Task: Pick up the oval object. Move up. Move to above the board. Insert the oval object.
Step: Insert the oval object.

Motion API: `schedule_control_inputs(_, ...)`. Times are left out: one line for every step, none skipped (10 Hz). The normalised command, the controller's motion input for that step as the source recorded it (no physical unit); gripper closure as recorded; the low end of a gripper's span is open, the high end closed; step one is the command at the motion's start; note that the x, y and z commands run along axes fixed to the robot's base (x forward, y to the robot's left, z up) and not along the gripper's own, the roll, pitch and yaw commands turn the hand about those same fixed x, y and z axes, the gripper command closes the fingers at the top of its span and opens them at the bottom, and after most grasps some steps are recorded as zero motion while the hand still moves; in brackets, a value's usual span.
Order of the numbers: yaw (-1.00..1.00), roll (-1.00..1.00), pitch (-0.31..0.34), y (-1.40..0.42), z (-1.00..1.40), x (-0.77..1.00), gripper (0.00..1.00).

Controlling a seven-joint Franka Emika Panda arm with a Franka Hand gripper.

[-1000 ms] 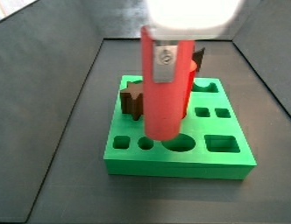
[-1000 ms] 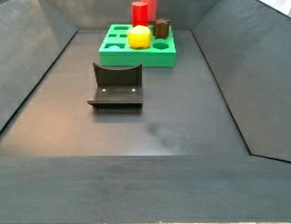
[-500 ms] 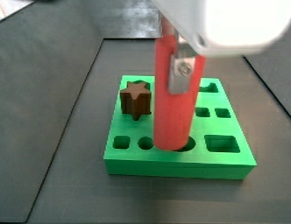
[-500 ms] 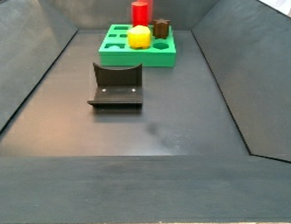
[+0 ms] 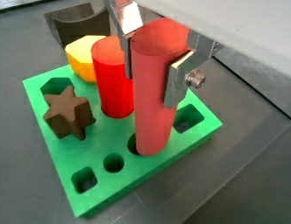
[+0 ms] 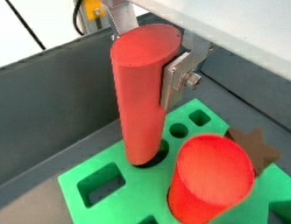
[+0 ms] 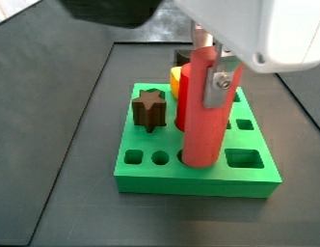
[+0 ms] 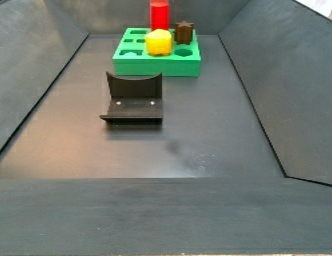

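Note:
The oval object (image 5: 152, 96), a tall coral-red post, hangs upright with its lower end just above a hole near the edge of the green board (image 5: 101, 179). My gripper (image 5: 151, 86) is shut on the post's upper part, one silver finger (image 5: 179, 77) flat against its side. The grip also shows in a wrist view (image 6: 145, 79) and in a side view (image 7: 208, 87), where the post (image 7: 204, 116) hangs just over a front hole. The gripper does not show in a side view of the board (image 8: 155, 62).
On the board stand a thick red cylinder (image 5: 111, 79), a yellow block (image 5: 82, 54) and a brown star piece (image 5: 67, 112), all close beside the post. The dark fixture (image 8: 133, 97) stands on the floor in front of the board. Grey walls ring the floor.
My gripper has come down with the oval object. Its lower end is now just above the front hole.

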Motion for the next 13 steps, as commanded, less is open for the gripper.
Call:
schedule_control_inputs(-0.29, 0.03, 0.027, 0.11, -0.11, 0.00, 1.00)
schedule_control_inputs(-0.34, 0.06, 0.049, 0.01, -0.11, -0.10, 1.00)
schedule_control_inputs(-0.34, 0.06, 0.050, 0.00, -0.17, -0.15, 1.00)
schedule_control_inputs(-0.29, 0.05, 0.041, 0.00, -0.13, -0.19, 1.00)
schedule_control_inputs(-0.23, 0.04, 0.020, 0.00, -0.15, -0.12, 1.00)
schedule_control_inputs(-0.35, 0.11, 0.026, -0.03, -0.50, 0.00, 1.00)
schedule_control_inputs(-0.54, 0.15, 0.069, -0.12, -0.76, 0.07, 1.00)
schedule_control_inputs(-0.77, 0.08, 0.000, -0.19, -0.98, 0.11, 1.00)
schedule_control_inputs(-0.84, 0.04, -0.070, -0.18, -1.00, 0.00, 1.00)
schedule_control_inputs(-0.90, 0.04, -0.076, -0.14, -1.00, 0.00, 1.00)
schedule_control_inputs(-0.78, 0.00, -0.003, -0.05, -1.00, 0.06, 1.00)
schedule_control_inputs(-0.02, 0.00, 0.000, 0.04, 0.01, 0.00, 1.00)
schedule_control_inputs(0.00, 0.00, 0.000, 0.00, 0.00, 0.00, 1.00)
